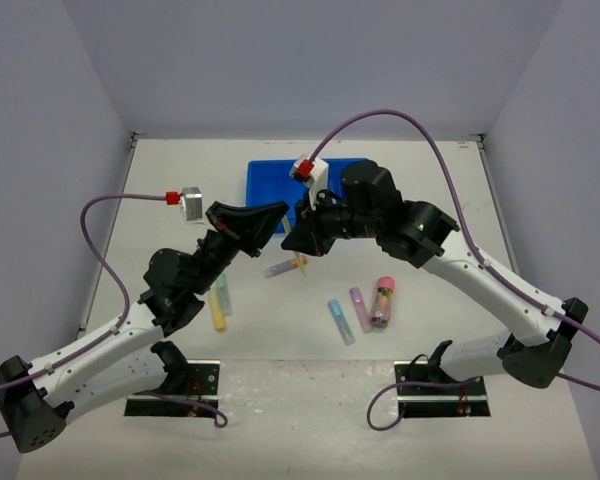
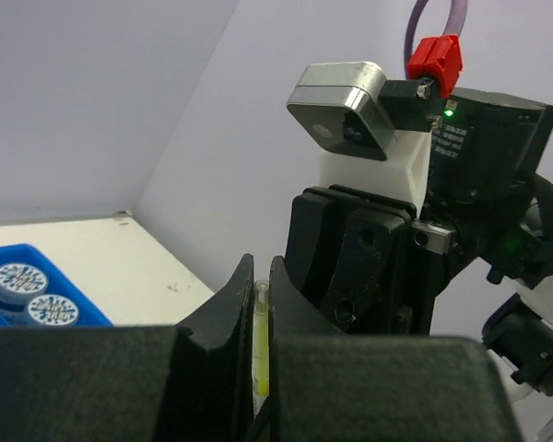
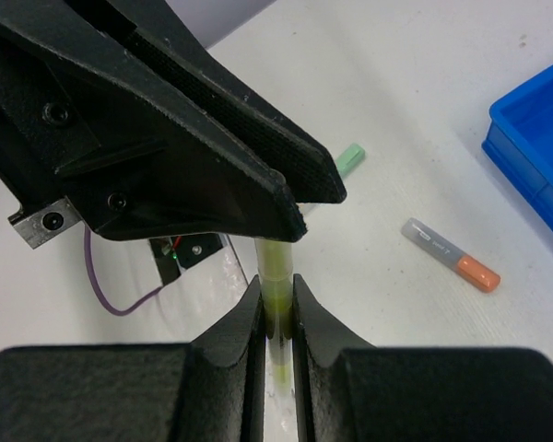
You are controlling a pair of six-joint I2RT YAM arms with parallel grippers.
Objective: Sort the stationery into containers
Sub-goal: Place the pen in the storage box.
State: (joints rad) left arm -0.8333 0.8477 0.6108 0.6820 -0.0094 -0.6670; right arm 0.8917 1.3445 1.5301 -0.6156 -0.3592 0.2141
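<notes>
A thin yellow-green pen (image 3: 277, 267) hangs in the air over the middle of the table, gripped by both arms. My left gripper (image 2: 261, 276) is shut on it, and my right gripper (image 3: 276, 293) is shut on it close by. In the top view the left gripper (image 1: 282, 213) and right gripper (image 1: 291, 239) meet tip to tip and partly hide the pen. The blue tray (image 1: 265, 180) lies at the back, and two patterned discs (image 2: 18, 278) lie in one of its compartments. Loose on the table are a grey-and-orange marker (image 3: 450, 255) and a green marker (image 3: 348, 158).
Below the grippers lie a yellow marker (image 1: 218, 310) on the left and, on the right, a blue marker (image 1: 340, 321), a purple marker (image 1: 360, 309) and a pink patterned tube (image 1: 382, 300). Walls close the table at the back and sides.
</notes>
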